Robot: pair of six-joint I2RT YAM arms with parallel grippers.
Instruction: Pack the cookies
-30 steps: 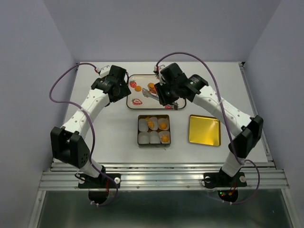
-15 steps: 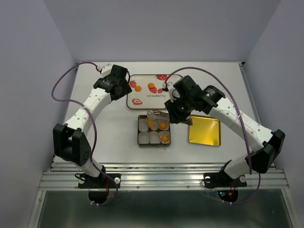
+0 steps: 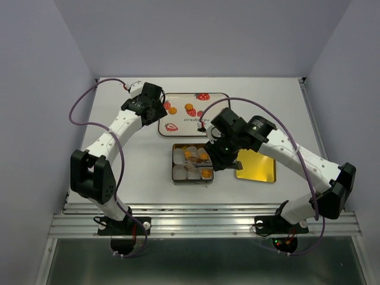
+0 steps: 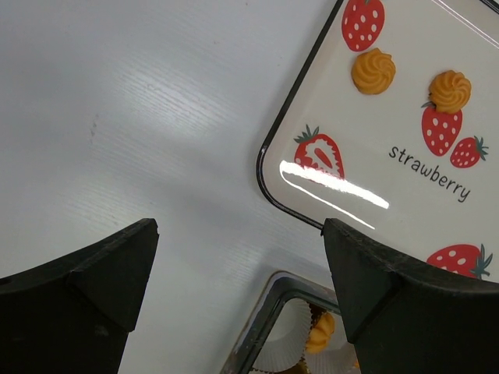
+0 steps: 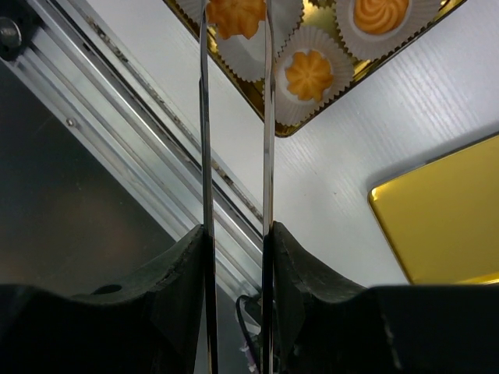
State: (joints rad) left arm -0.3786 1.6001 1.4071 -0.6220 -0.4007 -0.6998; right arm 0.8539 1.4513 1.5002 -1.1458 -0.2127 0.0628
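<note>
The white table (image 3: 130, 160) is carrying three things; a strawberry-printed tray (image 3: 181, 100) is lying toward its far side; a square tin (image 3: 193, 182) is sitting just in front of the tray; a gold lid (image 3: 259, 170) is lying flat to the tin's right, apart from it.

1. Cookies (image 4: 373, 71): orange-yellow, ridged swirl.
2. Tray (image 4: 351, 132): cream-white, dark rim, printed red strawberries with green leaves, dark lettering.
3. Paper cups (image 5: 292, 113): white, fluted.
4. Lid (image 3: 261, 169), 3 o'clock of the paper cups: plain gold.
5. Tweezers (image 5: 267, 156): silver.
6. Table (image 4: 156, 117): white.
</note>
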